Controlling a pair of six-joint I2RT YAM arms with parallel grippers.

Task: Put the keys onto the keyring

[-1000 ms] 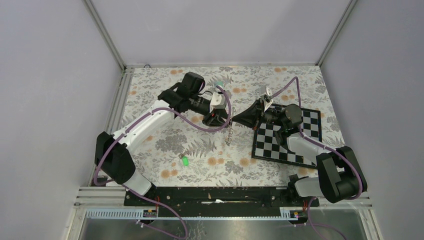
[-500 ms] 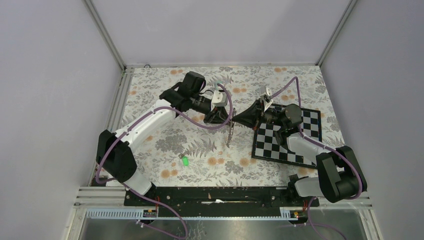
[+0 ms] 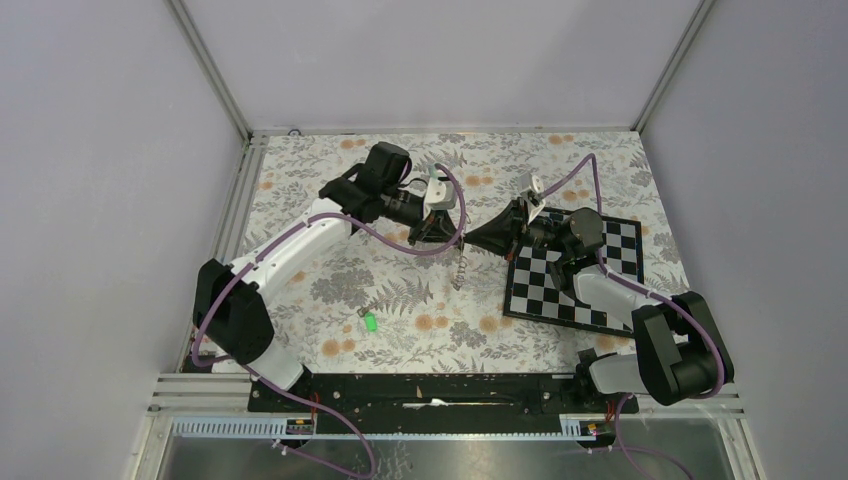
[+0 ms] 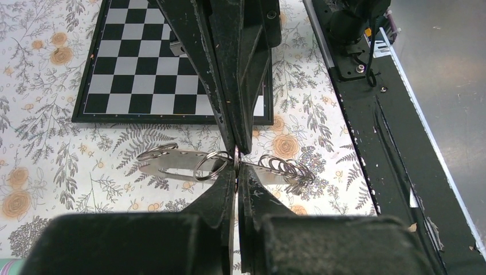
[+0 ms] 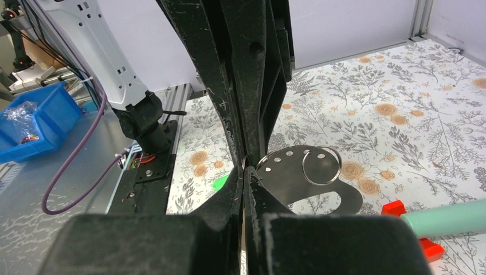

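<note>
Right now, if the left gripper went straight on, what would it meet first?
The right gripper, tip to tip with the left gripper; only the keyring both seem to pinch lies between.

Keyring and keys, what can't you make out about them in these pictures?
- Top view: keyring too small, its rings cannot be counted.
- Left wrist: left gripper and right gripper, both shut, cover the spot they pinch on it.
- Right wrist: green key half hidden behind that gripper's finger.
- Plain dark key: seen only small, beside the green key in the top view.
</note>
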